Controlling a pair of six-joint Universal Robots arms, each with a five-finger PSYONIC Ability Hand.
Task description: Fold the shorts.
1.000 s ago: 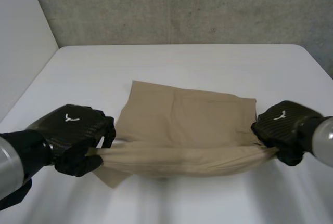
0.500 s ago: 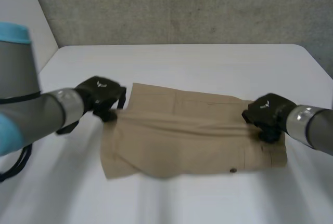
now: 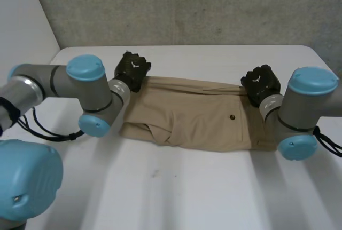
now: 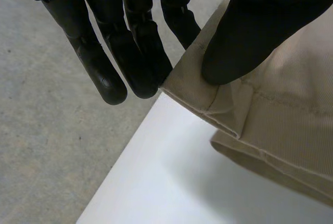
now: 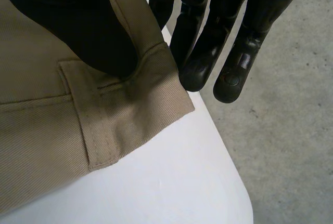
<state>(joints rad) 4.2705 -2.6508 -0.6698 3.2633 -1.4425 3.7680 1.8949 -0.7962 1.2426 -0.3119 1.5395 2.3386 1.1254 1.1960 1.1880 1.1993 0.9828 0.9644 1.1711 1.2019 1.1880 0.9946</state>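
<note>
Tan shorts (image 3: 192,120) lie folded into a long band across the middle of the white surface (image 3: 214,187), with a dark button (image 3: 232,117) facing up toward the three o'clock end. The left robot hand (image 3: 132,70) is clamped on the band's ten o'clock corner, its thumb (image 4: 244,31) pressing the cloth against the fingers (image 4: 127,57) behind it. The right robot hand (image 3: 260,82) pinches the two o'clock corner the same way, with its thumb (image 5: 78,26) on the waistband and its fingers (image 5: 200,52) on the other side.
</note>
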